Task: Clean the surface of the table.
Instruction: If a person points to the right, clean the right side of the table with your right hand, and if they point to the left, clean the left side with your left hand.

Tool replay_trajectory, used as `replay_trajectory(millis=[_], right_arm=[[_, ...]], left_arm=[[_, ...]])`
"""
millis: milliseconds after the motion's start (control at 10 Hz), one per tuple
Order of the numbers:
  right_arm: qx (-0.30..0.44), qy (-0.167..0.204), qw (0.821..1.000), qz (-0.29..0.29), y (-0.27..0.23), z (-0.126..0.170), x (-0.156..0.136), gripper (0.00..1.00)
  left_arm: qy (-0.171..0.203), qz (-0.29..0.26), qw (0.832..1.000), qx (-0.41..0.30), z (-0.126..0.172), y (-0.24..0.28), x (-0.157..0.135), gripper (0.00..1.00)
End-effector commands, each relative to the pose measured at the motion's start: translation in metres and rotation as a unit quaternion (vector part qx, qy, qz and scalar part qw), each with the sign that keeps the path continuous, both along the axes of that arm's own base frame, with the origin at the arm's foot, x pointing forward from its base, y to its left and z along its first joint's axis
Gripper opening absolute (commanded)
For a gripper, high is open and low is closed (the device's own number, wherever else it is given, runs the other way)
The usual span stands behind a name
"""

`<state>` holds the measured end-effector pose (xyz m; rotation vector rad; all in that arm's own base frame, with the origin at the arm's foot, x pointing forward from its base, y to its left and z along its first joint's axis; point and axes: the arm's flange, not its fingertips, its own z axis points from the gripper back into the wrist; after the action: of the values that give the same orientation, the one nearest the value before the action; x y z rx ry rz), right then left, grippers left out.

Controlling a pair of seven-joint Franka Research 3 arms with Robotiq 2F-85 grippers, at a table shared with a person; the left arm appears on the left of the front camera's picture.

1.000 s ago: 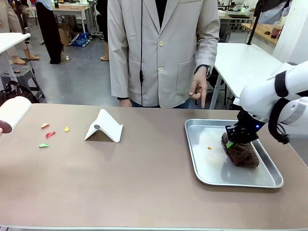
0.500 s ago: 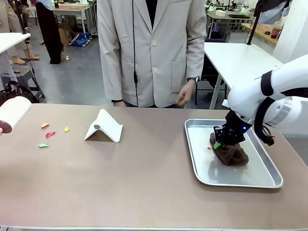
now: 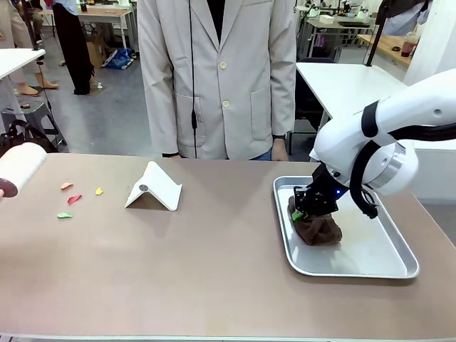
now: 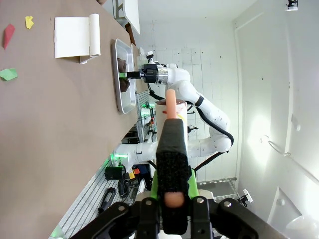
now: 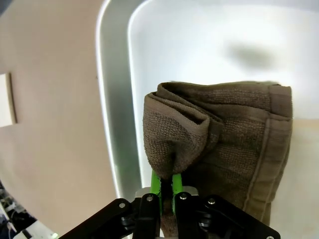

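Note:
The taupe-brown table (image 3: 214, 263) carries a few coloured scraps (image 3: 71, 199) near its left end. My right gripper (image 3: 303, 212) is shut on a fold of a brown cloth (image 3: 318, 229) that lies in the left part of a silver tray (image 3: 370, 267). The right wrist view shows the green pads (image 5: 156, 183) pinching the cloth (image 5: 224, 144) by the tray's rim (image 5: 112, 99). My left gripper (image 4: 172, 206) is shut on the black handle of a roller (image 4: 173, 149). The roller's white roll (image 3: 20, 167) pokes in at the table's left edge.
A white folded stand (image 3: 154, 187) sits left of centre on the table. A person in a beige jacket (image 3: 217, 78) stands at the far side, hands by the table's edge. White tables stand behind at the right.
My right gripper has dragged the brown cloth leftward across the tray, from its right half to its left part. The person stepped left and lowered the hand.

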<state>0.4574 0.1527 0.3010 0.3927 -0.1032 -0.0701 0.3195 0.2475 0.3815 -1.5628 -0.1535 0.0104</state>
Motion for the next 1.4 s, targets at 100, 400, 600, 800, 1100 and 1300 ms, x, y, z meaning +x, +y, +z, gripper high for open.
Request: replay_trajectory(millis=[100,400,600,800,1100,1300], right_arm=[[-0.026,-0.036,0.999,0.019,0.014,-0.006,-0.003,0.09],[-0.094,-0.044,0.995,-0.012,-0.004,-0.010,0.002,0.09],[-0.086,-0.039,0.995,-0.043,-0.028,-0.007,0.007,0.09],[-0.069,-0.028,0.996,-0.055,-0.051,-0.004,0.007,0.09],[-0.064,-0.023,0.993,-0.093,-0.092,0.001,0.006,0.09],[-0.053,-0.025,0.993,-0.103,-0.116,0.010,0.001,0.09]], left_arm=[[-0.005,-0.004,1.000,-0.005,0.004,0.002,-0.003,0.00],[-0.005,-0.004,1.000,-0.005,0.004,0.002,-0.003,0.00],[-0.005,-0.004,1.000,-0.005,0.004,0.002,-0.003,0.00],[-0.005,-0.004,1.000,-0.005,0.004,0.002,-0.003,0.00],[-0.005,-0.004,1.000,-0.005,0.004,0.002,-0.003,0.00],[-0.005,-0.004,1.000,-0.005,0.004,0.002,-0.003,0.00]])
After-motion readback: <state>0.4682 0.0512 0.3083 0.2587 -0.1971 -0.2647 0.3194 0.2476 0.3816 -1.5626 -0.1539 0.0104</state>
